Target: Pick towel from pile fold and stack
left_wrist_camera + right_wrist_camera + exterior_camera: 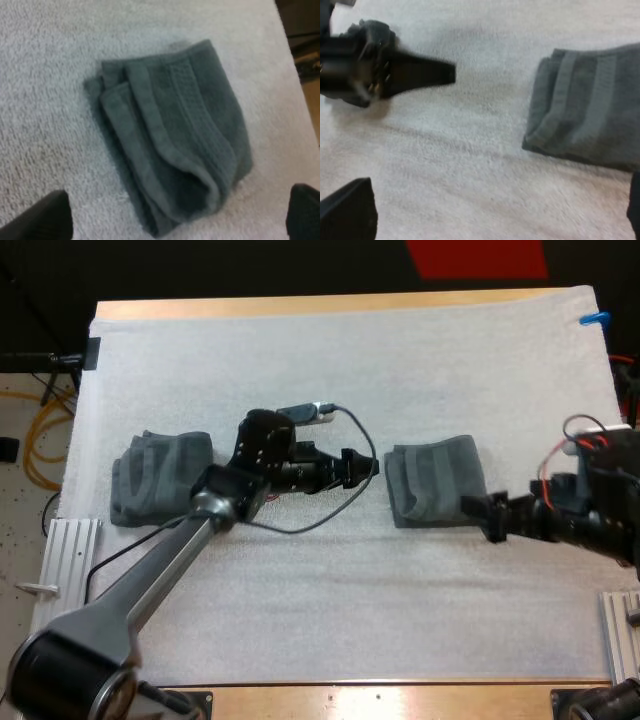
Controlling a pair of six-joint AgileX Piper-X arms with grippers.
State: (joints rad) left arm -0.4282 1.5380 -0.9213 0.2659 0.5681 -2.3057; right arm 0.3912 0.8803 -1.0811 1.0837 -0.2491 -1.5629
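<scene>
White mat (330, 620) covered the wooden table (400, 702), where a folded towel (435, 480) lay with both arms closing on it. The left gripper (368, 466) hovered just beside the towel's left edge, its black fingers (50, 217) spread wide and holding nothing. The right gripper (478, 510) sat at the towel's near right corner, its fingers (350, 210) likewise parted and empty. A second, looser towel (160, 477) rested well apart from the folded towel, beyond the left arm.
</scene>
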